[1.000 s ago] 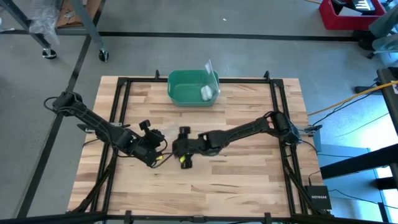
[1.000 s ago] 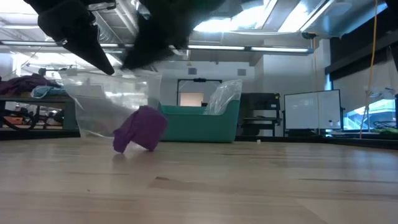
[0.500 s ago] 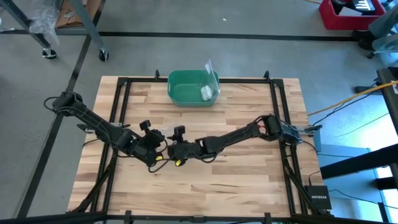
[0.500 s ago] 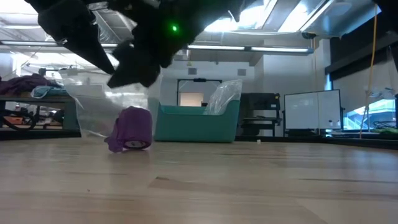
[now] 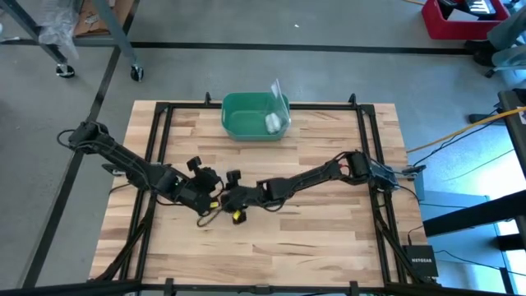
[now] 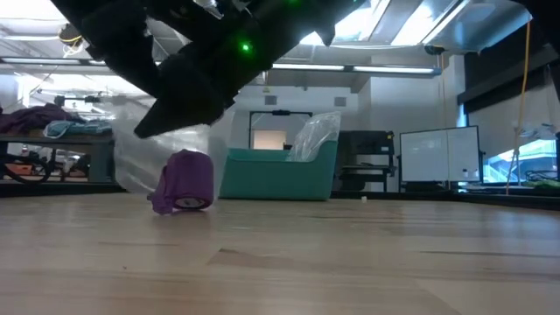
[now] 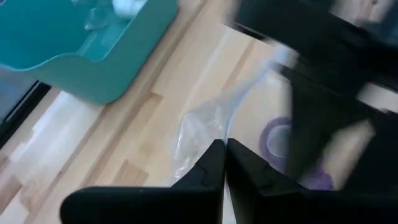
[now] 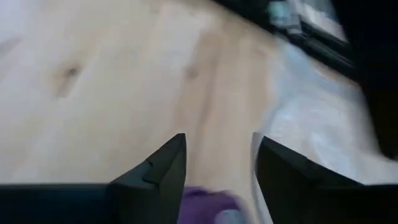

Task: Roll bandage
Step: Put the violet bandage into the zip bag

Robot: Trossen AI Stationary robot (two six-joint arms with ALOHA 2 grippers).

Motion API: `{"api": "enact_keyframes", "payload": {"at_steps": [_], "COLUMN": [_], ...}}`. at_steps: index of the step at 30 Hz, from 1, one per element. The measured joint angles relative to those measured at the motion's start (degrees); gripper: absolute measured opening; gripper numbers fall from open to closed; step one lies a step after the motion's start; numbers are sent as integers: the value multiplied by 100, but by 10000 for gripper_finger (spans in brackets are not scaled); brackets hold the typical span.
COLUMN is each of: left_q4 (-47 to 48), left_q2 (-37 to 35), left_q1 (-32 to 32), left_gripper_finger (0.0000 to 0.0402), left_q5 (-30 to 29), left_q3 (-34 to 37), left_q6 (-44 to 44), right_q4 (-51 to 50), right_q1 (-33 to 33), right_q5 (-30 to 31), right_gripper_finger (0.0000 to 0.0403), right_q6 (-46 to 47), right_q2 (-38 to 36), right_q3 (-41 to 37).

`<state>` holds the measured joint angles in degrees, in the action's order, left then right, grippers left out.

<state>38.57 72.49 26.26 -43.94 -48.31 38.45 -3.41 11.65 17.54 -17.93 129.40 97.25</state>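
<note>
The bandage (image 6: 185, 181), a compact purple roll, is lying on its side on the wooden table (image 5: 329, 238), its axis running level toward the low camera, just in front of a clear plastic bag (image 6: 144, 162). The right gripper (image 8: 217, 163) is hovering directly above it with fingers parted and empty. The left gripper (image 7: 224, 158) is pinching the bag closed-fingered, just beside the roll.

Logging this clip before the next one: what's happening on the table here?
The purple bandage sits rolled up on the wooden table. The left gripper is shut on a clear plastic bag beside it. The right gripper hovers open just above the roll. A green bin stands at the far edge.
</note>
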Motion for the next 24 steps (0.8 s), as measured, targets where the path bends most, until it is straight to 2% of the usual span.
{"api": "enact_keyframes", "payload": {"at_steps": [3, 11, 19, 24], "left_q4": [78, 615, 429, 149], "left_q2": [0, -2, 4, 14], "left_q1": [-109, -323, -142, -235], "left_gripper_finger": [3, 4, 5, 3], "left_q5": [13, -289, -205, -434], "left_q3": [4, 7, 40, 372], "left_q6": [168, 837, 458, 1096], "right_q4": [23, 31, 62, 93], "right_q1": [93, 141, 137, 130], "right_q5": [-248, -313, -213, -214], "right_gripper_finger": [181, 181, 181, 181], "right_q6": [7, 306, 600, 780], "right_q2": [83, 117, 121, 218], "right_q3": [-1, -1, -1, -4]}}
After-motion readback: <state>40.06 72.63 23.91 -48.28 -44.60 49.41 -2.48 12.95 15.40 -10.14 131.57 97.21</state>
